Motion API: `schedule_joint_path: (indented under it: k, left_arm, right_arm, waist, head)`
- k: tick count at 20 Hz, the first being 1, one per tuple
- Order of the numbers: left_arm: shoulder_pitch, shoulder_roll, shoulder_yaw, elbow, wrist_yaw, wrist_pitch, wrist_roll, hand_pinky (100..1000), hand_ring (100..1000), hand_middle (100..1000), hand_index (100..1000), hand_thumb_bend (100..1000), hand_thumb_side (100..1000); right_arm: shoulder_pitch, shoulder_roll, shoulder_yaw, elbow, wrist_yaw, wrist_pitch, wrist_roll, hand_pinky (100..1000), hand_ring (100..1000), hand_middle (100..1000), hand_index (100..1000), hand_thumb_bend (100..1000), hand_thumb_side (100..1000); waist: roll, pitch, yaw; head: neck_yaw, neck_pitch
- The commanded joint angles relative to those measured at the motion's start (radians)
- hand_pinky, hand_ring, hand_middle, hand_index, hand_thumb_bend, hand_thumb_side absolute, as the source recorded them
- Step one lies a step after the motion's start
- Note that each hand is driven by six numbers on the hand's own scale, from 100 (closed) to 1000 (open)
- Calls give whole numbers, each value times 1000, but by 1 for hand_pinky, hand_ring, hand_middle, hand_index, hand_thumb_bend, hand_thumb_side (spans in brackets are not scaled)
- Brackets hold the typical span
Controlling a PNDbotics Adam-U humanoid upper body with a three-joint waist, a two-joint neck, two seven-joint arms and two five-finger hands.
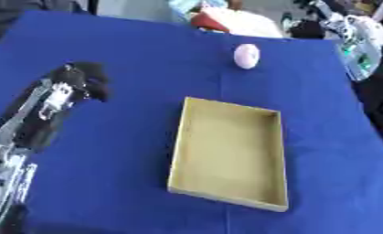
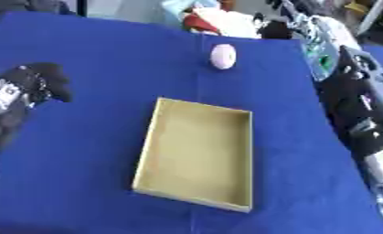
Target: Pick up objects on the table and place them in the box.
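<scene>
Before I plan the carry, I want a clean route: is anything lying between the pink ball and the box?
Nothing visible does. The pink ball sits on the blue cloth beyond the far end of the box, with only bare cloth between them. The box looks empty inside.

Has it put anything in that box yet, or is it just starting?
Just starting, it seems. The box looks empty. Neither hand holds anything: the left hand hangs over the blue cloth to the left of the box; the right hand is at the right edge. Still left: the pale pink object lying beyond the box's far end.
</scene>
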Motion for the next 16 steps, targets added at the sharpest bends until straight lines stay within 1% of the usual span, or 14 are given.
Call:
schedule_joint_path:
  k: [1,7,10,16]
  left_arm:
    - [-20,0,-8,-12,8,1,-13,689,639,654,813,100,790]
    - [-22,-5,-13,-12,4,5,-24,690,639,653,813,100,796]
    - [-23,-7,-16,-9,0,6,-30,691,640,653,814,100,800]
    - [-28,-13,-20,-3,-10,9,-49,692,641,654,815,100,806]
  right_arm:
    - [-27,-11,-15,12,16,13,-9,666,769,786,869,100,617]
    - [-33,3,-26,44,21,31,-17,670,774,792,873,100,665]
    - [-36,12,-26,50,24,31,-15,675,776,797,877,100,715]
    - [-35,32,-24,64,47,32,-6,682,778,804,887,100,754]
  waist:
    - [3,-13,3]
    - [-5,-7,9]
    - [-8,-7,12]
    - [-15,-3,35]
  head:
    - [-27,-4]
    - [-54,-6]
    - [-65,-11]
    - [-97,-19]
